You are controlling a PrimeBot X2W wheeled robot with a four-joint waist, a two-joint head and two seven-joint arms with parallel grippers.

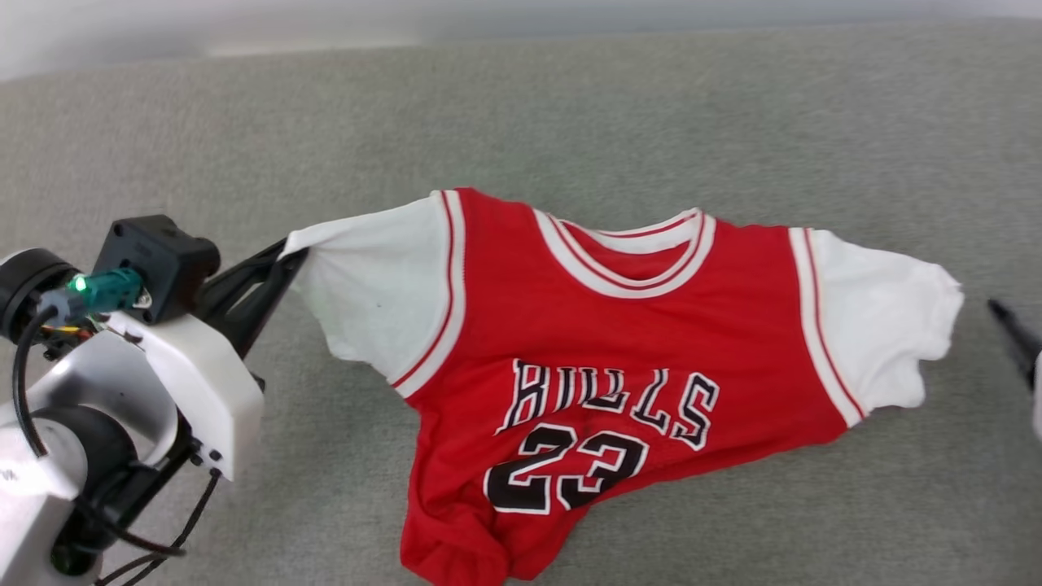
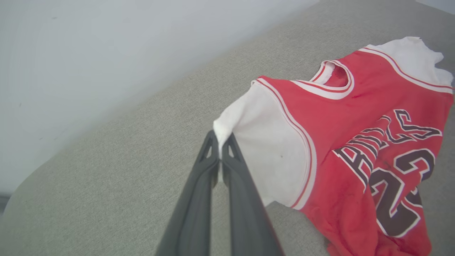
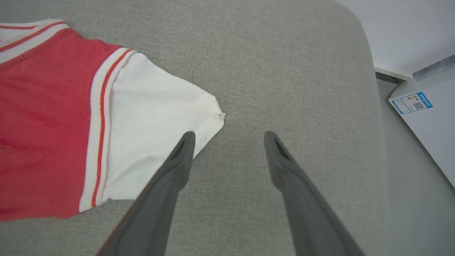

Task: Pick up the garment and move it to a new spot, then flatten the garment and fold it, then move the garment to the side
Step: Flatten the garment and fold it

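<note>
The garment (image 1: 635,342), a red jersey with white sleeves, black lettering and the number 23, lies face up on the grey surface, its lower hem bunched at the front. My left gripper (image 1: 289,254) is shut on the tip of the garment's white left-hand sleeve (image 2: 263,149); the left wrist view shows cloth pinched between the closed fingertips of that gripper (image 2: 221,137). My right gripper (image 3: 229,137) is open just beyond the other white sleeve (image 3: 153,121), with bare surface between its fingers. One dark fingertip (image 1: 1009,321) shows at the head view's right edge.
The grey fabric surface (image 1: 570,114) spreads wide behind and on both sides of the jersey. Its rounded edge (image 3: 373,89) lies to the right of my right gripper, with a white box bearing a label (image 3: 423,113) on the floor beyond. A pale wall (image 2: 89,53) runs behind.
</note>
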